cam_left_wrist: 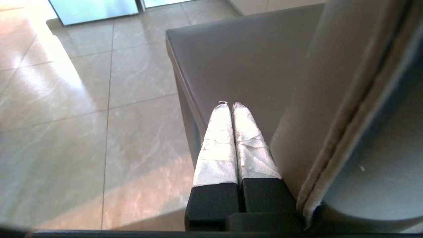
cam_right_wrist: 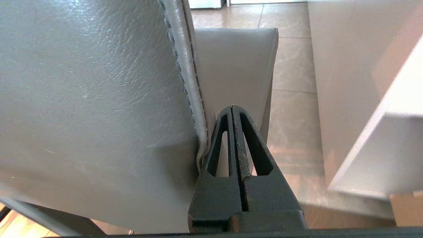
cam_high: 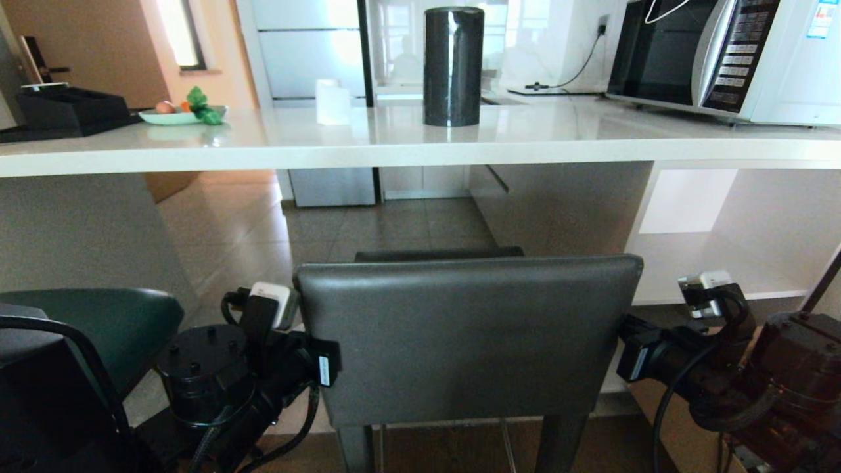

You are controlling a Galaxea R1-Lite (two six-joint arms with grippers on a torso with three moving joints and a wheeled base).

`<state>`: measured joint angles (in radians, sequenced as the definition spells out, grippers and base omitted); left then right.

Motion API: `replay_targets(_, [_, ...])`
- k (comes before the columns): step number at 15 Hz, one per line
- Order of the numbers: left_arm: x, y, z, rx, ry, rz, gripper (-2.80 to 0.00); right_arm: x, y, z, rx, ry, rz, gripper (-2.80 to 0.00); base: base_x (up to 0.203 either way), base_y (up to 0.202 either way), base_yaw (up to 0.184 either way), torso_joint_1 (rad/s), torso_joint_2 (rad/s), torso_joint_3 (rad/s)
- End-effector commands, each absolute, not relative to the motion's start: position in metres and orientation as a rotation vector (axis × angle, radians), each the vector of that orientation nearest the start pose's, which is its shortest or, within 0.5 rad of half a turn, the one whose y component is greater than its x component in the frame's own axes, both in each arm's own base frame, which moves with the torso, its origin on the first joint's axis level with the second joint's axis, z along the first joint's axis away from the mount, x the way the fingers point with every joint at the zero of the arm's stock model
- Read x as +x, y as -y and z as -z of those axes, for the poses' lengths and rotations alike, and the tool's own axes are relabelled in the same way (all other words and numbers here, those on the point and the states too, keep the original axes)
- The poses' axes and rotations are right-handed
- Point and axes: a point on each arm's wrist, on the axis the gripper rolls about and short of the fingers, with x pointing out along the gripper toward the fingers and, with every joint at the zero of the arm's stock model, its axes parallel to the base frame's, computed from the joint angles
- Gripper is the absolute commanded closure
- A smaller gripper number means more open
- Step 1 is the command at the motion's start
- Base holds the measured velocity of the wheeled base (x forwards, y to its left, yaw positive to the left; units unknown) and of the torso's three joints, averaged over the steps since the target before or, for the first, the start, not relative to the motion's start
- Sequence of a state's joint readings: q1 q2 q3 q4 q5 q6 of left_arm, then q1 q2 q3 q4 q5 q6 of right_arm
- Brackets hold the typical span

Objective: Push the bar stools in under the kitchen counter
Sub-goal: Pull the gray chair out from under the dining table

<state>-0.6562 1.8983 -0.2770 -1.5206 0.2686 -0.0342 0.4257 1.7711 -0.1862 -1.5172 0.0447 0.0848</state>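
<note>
Head: grey stool centred before kitchen counter, seat not yet under; teal stool left. Left wrist: left gripper pressed closed, empty, beside backrest edge. Right wrist: right gripper closed, empty, at opposite edge. Probably heavy, stiff frame, slick leather; best pushed at both backrest sides.

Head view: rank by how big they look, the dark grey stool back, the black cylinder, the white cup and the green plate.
1. Dark grey leather rectangular stool back, nearest the camera.
2. Glossy black cylinder.
3. Small white cup and shallow pale green plate: look alike, not ranked.
</note>
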Motion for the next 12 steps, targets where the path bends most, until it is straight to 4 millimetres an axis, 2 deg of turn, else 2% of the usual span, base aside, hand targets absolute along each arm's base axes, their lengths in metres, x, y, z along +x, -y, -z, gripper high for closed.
replay_targets(1, [0.2106, 0.1551, -0.0974, 0.008, -0.089, 0.382, 0.0, 0.2121, -0.0983, -0.1148, 0.074, -0.066, -0.473, 0.0, -0.194, 0.0, 0.0, 0.002, 0.01, -0.001])
replay_targets(12, [0.2103, 0.1559, -0.0988, 0.005, -0.083, 0.385, 0.0, 0.2098, -0.0996, -0.1154, 0.073, -0.063, -0.453, 0.0, -0.197, 0.0, -0.001, 0.003, 0.0, 0.002])
